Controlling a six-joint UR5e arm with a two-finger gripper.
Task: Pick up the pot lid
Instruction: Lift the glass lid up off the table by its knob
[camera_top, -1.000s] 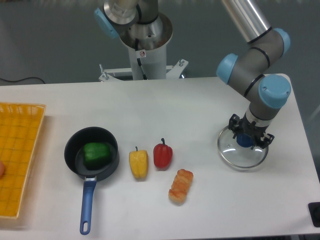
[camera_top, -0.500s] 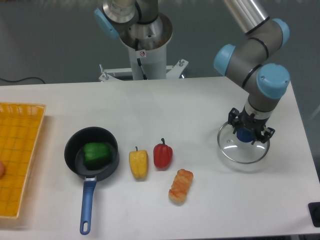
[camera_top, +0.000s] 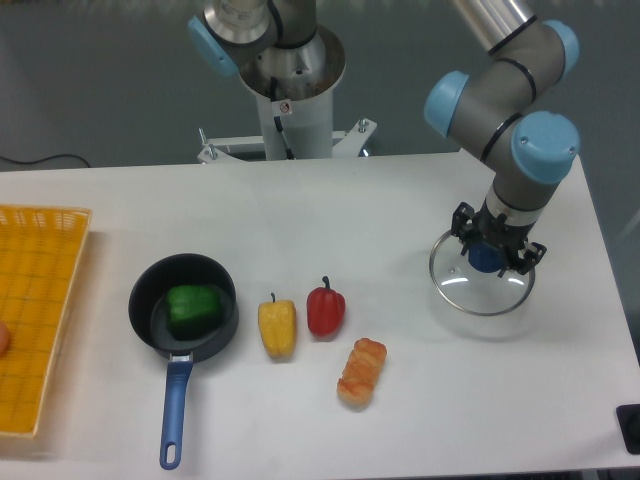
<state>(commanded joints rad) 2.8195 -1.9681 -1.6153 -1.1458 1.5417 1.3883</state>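
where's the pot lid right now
The round clear pot lid with a blue knob is on the right side of the camera view, at the black two-finger pincer's fingertips, right of the red toy pepper.

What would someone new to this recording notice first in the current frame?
Probably the robot arm reaching in from the upper right, its gripper closed on the blue knob of the clear pot lid. At the picture's left, the black frying pan with a blue handle, holding something green, stands out against the pale table. Near the middle, the red pepper also draws the eye.
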